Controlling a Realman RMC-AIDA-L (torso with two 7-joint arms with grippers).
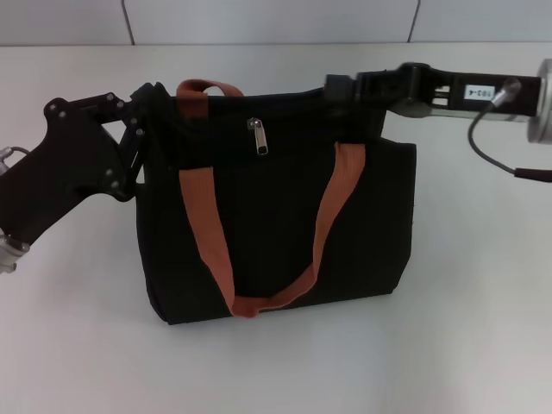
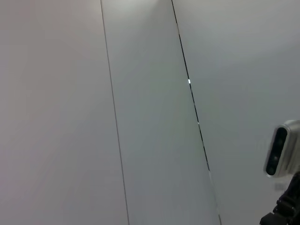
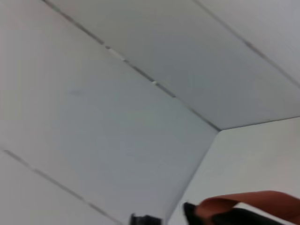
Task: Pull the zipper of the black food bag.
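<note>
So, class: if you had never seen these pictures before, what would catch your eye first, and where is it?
The black food bag fills the middle of the white table, with orange-brown straps down its front. A silver zipper hangs near its top edge. The left gripper is at the bag's top left corner, and the right gripper at its top right.

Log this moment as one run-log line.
left hand: at bag's left top corner | right hand: at right top corner | zipper: untouched | black food bag: upright
</note>
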